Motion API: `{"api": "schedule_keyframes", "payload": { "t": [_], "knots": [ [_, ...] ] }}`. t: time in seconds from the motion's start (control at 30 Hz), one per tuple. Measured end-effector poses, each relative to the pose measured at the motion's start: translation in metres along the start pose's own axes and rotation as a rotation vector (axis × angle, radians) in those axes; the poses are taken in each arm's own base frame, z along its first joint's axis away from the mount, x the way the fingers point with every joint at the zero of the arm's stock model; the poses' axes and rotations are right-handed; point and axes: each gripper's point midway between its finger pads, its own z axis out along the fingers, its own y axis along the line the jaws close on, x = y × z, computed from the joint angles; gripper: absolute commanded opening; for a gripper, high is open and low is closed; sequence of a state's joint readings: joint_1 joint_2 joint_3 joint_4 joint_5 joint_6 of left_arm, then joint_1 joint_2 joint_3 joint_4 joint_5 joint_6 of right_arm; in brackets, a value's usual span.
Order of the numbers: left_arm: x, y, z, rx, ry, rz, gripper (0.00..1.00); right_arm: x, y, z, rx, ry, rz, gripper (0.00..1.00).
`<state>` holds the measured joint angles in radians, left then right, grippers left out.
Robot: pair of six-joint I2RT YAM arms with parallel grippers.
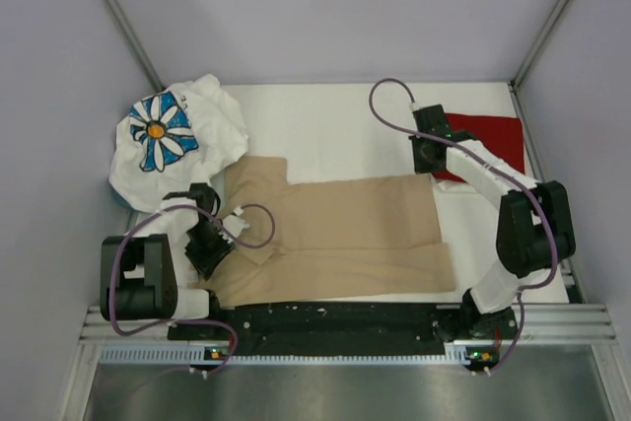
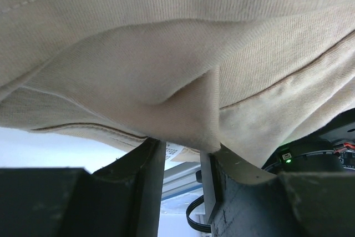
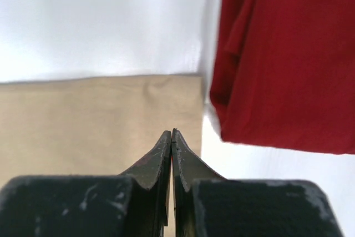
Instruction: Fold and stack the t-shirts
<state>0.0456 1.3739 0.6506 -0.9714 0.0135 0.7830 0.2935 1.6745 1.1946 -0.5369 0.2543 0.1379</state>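
Observation:
A tan t-shirt lies spread across the middle of the white table. A white t-shirt printed with a blue-and-orange daisy sits crumpled at the back left. A dark red t-shirt lies at the back right. My left gripper is at the tan shirt's left end. In the left wrist view its jaws stand apart, tan cloth draped over the fingertips and the gap below empty. My right gripper is shut and empty over the tan shirt's corner, beside the red shirt.
A black rail runs along the near edge between the arm bases. Grey walls and metal frame posts close in the table on three sides. A purple cable loops above the right wrist.

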Motion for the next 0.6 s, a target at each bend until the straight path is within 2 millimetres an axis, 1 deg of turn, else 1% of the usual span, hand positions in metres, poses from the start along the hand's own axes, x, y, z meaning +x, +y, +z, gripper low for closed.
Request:
{"api": "schedule_keyframes", "payload": {
  "t": [0.1, 0.13, 0.2, 0.27, 0.33, 0.4, 0.43, 0.53, 0.6],
  "knots": [
    [0.0, -0.001, 0.0, 0.006, 0.001, 0.0, 0.43, -0.004, 0.015, -0.017, -0.093, -0.034, 0.018, 0.0],
    [0.0, -0.002, -0.001, 0.008, 0.001, 0.0, 0.44, -0.002, 0.02, -0.021, -0.12, -0.037, 0.025, 0.02],
    [0.0, -0.003, -0.001, 0.015, -0.001, 0.0, 0.47, 0.009, 0.025, -0.025, -0.157, -0.02, 0.047, 0.09],
    [-0.002, -0.003, -0.004, 0.017, -0.012, 0.002, 0.49, 0.022, 0.027, -0.028, -0.174, 0.009, 0.063, 0.19],
    [-0.009, 0.001, -0.013, 0.006, -0.043, 0.004, 0.51, 0.033, 0.029, -0.034, -0.19, 0.03, 0.085, 0.29],
    [-0.021, 0.007, -0.027, -0.014, -0.093, 0.005, 0.54, 0.037, 0.029, -0.044, -0.209, 0.031, 0.102, 0.39],
    [-0.029, 0.012, -0.036, -0.032, -0.132, 0.008, 0.55, 0.036, 0.029, -0.05, -0.218, 0.023, 0.11, 0.42],
    [-0.055, 0.024, -0.073, -0.098, -0.275, 0.028, 0.61, 0.03, 0.029, -0.069, -0.243, -0.015, 0.135, 0.53],
    [-0.068, 0.026, -0.096, -0.132, -0.36, 0.053, 0.64, 0.029, 0.03, -0.081, -0.265, -0.031, 0.146, 0.57]
  ]
}}
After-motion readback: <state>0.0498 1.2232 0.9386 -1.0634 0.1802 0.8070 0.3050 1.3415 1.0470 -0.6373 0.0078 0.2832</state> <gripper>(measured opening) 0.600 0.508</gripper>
